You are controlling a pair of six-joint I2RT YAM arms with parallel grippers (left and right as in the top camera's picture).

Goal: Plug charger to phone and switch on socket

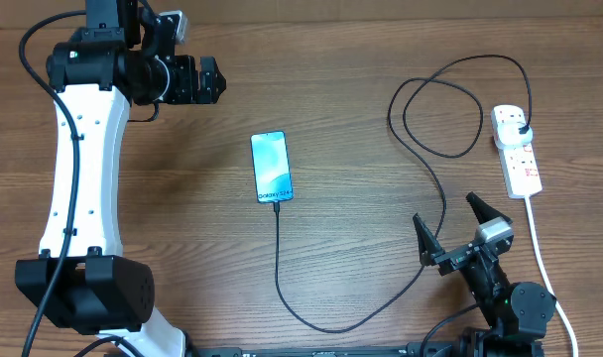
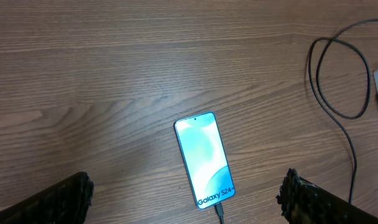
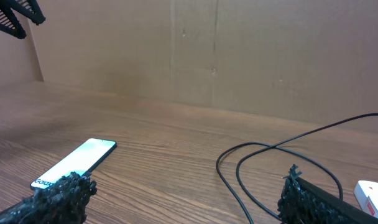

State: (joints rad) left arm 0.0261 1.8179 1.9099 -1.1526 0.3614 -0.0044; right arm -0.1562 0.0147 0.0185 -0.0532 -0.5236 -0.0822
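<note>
Thin black cable [image 1: 278,248] seemingly seated in slim blue-screened phone [image 1: 271,166]. Right gripper [image 1: 445,208] sitting gaping, empty; you're aiming both fingertips across the table, to the left of white oblong power strip [image 1: 521,169].

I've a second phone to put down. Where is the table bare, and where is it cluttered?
Bare wood lies between the left arm and the phone, and between the phone and the loops of the charger. Crowded: the right side, where the charger coils beside the socket and the open right pincer.
</note>
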